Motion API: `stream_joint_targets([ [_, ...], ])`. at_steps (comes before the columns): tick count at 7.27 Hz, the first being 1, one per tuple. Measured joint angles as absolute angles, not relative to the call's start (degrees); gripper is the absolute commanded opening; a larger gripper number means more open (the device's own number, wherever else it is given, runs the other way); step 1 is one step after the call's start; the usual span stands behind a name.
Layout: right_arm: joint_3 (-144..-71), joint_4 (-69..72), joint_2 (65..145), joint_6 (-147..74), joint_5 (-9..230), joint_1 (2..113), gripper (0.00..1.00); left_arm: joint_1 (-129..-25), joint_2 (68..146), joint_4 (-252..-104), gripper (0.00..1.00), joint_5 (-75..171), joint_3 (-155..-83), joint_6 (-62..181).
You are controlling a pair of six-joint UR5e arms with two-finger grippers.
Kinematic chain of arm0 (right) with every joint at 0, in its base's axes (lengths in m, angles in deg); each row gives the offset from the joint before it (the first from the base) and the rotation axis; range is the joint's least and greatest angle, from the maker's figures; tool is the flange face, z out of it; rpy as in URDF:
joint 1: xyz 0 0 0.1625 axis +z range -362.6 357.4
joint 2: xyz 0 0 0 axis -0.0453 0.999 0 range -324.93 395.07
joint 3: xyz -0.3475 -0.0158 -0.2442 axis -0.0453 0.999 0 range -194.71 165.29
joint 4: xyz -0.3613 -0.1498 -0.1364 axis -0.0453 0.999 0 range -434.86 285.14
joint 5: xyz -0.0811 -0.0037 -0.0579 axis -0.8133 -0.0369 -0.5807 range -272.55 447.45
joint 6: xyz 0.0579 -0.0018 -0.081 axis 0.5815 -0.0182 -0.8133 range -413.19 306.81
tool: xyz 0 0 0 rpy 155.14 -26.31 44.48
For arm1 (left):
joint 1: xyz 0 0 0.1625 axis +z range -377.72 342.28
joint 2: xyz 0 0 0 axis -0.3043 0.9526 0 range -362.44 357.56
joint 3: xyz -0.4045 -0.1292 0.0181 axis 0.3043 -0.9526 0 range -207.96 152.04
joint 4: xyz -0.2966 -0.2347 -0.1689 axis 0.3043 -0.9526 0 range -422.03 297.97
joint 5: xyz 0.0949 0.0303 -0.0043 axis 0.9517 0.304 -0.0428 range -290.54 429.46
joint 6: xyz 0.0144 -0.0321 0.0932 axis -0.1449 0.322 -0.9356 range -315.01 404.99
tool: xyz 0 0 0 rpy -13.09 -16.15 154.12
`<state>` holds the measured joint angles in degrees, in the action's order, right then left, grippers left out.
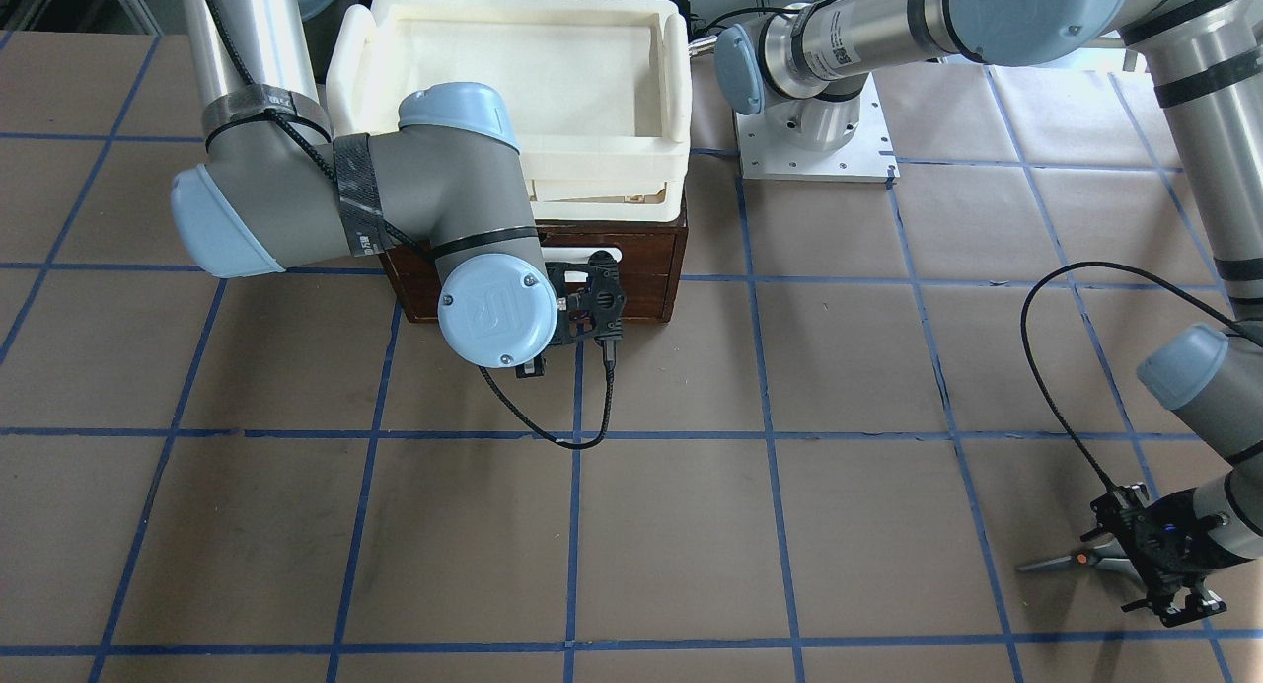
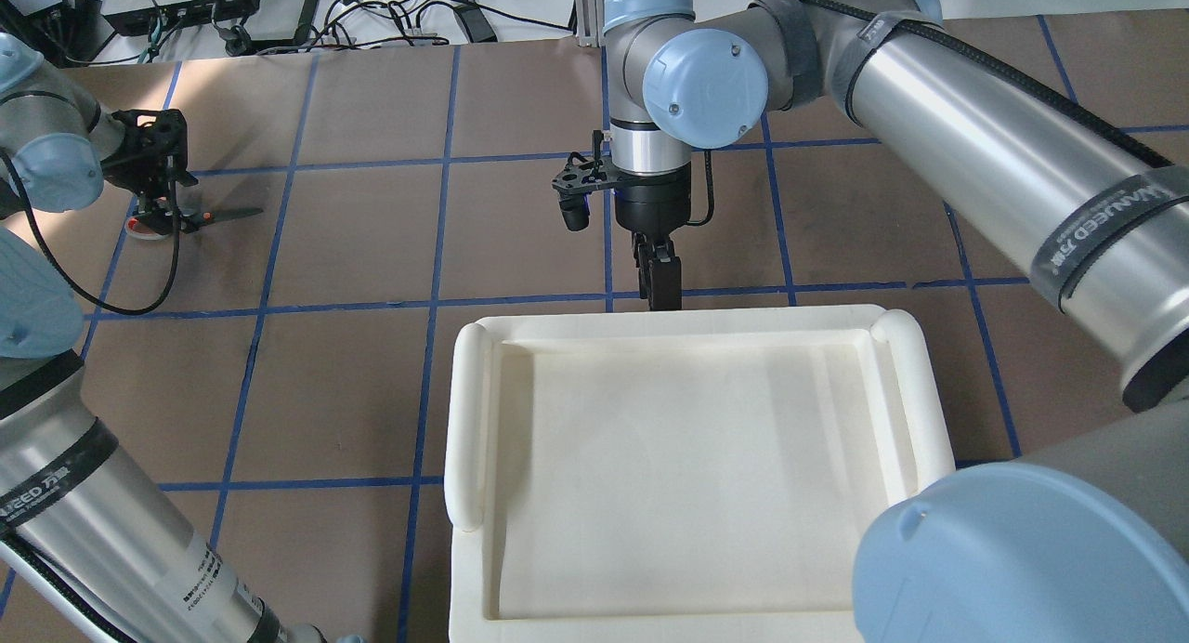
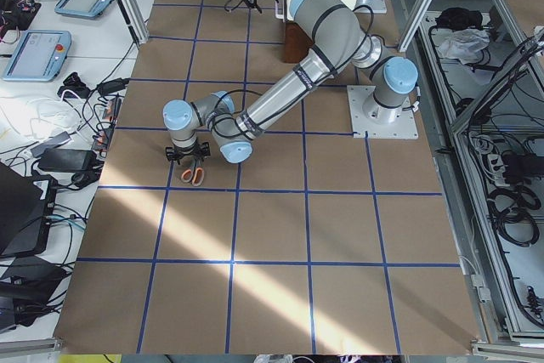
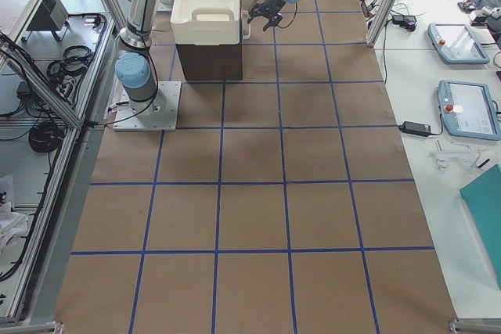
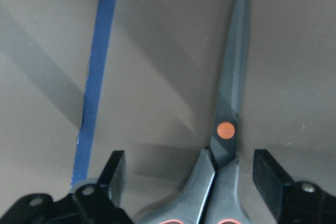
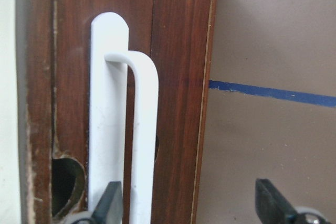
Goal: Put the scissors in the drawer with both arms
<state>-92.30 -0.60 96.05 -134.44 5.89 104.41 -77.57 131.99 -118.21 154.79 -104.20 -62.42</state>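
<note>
My left jaws stand wide open over the bench with nothing in them. In my left wrist view the scissors lie flat on the brown paper between my left fingers. The grey handles sit in the gap and the closed blades run straight out ahead of the fingertips. They are not centred: the handles and the orange pivot dot lie nearer the finger on that view's right, though apart from it, with more bare paper before the other finger. Neither pad touches them. A strip of blue tape runs just outside the finger on the view's left.

My right jaws are also well open and empty, tilted steeply down in front of the brown cabinet, just below the near rim of the cream tray that sits on top of it. The drawer is shut. Its white bar handle stands inside the gap, just beside my right fingers' pad on the view's left and well apart from the other pad. I cannot tell whether that near pad touches the bar.
</note>
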Motion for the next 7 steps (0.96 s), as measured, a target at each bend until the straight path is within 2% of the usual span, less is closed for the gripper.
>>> stream_joint_targets([
  [1, -92.4, -1.6, 96.2, -134.2, 6.0, 104.5, 0.89, -77.6, 132.0, -118.2, 0.86, 155.0, -104.2, -62.4],
  [2, -92.5, -2.1, 96.4, -134.0, 6.0, 104.7, 0.79, -77.6, 132.0, -118.3, 0.86, 155.3, -104.2, -62.3],
  [4, -93.5, -1.4, 96.5, -133.6, 6.0, 104.8, 0.77, -77.6, 131.9, -118.5, 0.83, 155.5, -104.2, -62.2],
  [5, -94.6, 0.5, 96.5, -133.5, 6.0, 104.8, 0.77, -77.6, 131.9, -118.7, 0.78, 155.5, -104.2, -62.2],
  [6, -95.5, 2.1, 96.5, -133.4, 6.0, 104.8, 0.74, -77.6, 131.9, -118.9, 0.55, 155.6, -104.3, -62.3],
  [7, -96.0, 2.7, 96.6, -133.3, 6.0, 104.8, 0.68, -77.6, 131.9, -118.9, 0.27, 155.5, -104.3, -62.3],
])
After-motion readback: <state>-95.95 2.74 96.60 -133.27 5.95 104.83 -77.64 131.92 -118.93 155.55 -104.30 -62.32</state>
